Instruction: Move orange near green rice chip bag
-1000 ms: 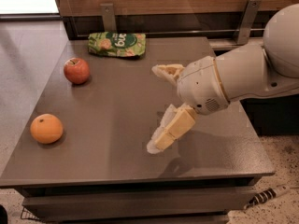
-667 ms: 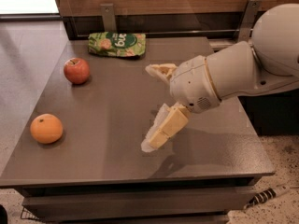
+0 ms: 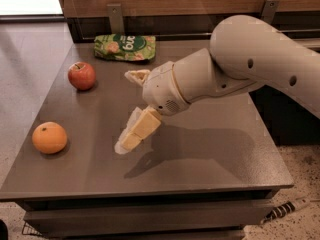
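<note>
Orange (image 3: pixel 49 137): front-left on table (image 3: pixel 215 159), well apart from green rice chip bag (image 3: pixel 125 47) at back. Gripper (image 3: pixel 126 110): above mid-table, fingers spread wide.

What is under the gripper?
Only bare table and a shadow lie under the open gripper, which hovers mid-table, holding nothing. The orange sits apart at the front left; the arm hides some table beyond.
</note>
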Robot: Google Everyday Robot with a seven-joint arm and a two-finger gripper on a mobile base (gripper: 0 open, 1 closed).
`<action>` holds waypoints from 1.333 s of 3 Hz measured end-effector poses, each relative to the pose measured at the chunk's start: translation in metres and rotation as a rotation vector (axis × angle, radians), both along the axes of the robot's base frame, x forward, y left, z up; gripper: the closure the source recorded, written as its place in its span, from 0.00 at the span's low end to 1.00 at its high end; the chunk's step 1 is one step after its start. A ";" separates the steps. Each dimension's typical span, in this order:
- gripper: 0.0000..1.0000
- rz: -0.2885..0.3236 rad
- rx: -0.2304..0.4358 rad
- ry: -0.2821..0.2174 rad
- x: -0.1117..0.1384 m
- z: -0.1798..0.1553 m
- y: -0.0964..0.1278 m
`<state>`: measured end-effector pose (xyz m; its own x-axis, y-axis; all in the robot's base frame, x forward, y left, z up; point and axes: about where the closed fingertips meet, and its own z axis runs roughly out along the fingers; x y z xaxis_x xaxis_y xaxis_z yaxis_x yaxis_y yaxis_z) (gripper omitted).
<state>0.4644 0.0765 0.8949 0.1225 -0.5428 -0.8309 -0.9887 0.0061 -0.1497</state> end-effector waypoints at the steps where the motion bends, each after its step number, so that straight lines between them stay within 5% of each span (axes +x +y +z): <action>1: 0.00 0.016 0.041 0.027 0.011 -0.006 0.036; 4: 0.00 0.056 0.253 0.038 -0.011 -0.026 0.134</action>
